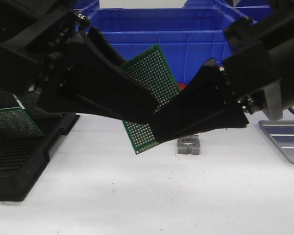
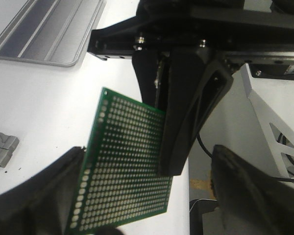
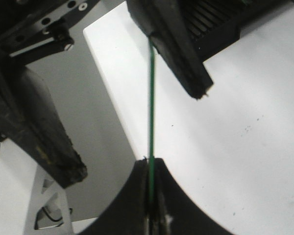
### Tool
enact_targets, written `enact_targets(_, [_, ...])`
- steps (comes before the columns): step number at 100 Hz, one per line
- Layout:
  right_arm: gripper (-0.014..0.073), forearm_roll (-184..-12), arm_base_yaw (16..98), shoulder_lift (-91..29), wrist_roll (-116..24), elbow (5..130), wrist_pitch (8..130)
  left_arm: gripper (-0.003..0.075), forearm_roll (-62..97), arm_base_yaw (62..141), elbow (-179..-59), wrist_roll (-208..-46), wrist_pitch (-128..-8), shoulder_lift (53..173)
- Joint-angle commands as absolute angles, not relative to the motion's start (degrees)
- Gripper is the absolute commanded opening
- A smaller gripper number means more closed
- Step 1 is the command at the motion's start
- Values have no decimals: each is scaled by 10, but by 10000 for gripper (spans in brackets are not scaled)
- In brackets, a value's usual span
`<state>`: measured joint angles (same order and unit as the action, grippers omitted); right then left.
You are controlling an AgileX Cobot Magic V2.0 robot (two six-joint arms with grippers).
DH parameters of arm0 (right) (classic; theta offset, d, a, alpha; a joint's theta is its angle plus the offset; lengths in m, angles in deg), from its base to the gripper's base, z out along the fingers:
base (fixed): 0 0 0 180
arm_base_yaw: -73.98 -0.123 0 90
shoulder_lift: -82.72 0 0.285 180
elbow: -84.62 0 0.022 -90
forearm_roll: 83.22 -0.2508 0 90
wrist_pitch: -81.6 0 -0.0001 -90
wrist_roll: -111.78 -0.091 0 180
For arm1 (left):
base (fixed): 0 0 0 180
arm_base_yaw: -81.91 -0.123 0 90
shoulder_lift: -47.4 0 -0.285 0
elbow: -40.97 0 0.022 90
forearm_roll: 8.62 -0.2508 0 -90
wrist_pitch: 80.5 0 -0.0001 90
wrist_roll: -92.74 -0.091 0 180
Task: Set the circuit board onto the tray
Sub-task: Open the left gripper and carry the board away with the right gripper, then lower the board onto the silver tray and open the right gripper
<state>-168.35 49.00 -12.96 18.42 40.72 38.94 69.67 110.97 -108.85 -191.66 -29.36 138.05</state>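
Circuit board (image 1: 152, 83), tilted, was held above the table (image 1: 137, 196) left of the tray (image 1: 286, 139), right gripper (image 3: 151, 169) clenched on it, left gripper (image 2: 142, 196) spread apart around it.

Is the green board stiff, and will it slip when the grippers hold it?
The board is probably stiff: edge-on in the right wrist view it shows as a straight line with no bend. It looks thin and light. Pinched only at its edges, it could pivot or slip, since its faces look smooth.
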Motion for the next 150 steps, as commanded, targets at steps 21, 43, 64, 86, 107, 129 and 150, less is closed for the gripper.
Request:
enact_targets(21, [-69, -1574, 496, -142, -3, 422, 373, 517, 734, 1114, -1103, -1912, -301, 1366])
enact_targets(43, [-69, -1540, 586, -142, -73, 422, 375, 517, 735, 1114, -1103, -1912, -302, 1366])
enact_targets(64, [-69, -1540, 743, -142, -74, 422, 438, 517, 740, 1114, -1103, -1912, -298, 1366])
enact_targets(86, [-70, -1540, 847, -142, -74, 422, 587, 517, 765, 1114, -1103, -1912, -298, 1366])
enact_targets(107, [-70, -1544, 859, -133, -74, 423, 677, 517, 765, 1114, -1103, -1912, -298, 1366])
enact_targets(129, [-70, -1544, 859, -63, -74, 458, 662, 517, 765, 1114, -1103, -1912, -298, 1366])
enact_targets(150, [-69, -1544, 859, 15, -74, 509, 606, 517, 765, 1114, -1103, -1912, -298, 1366])
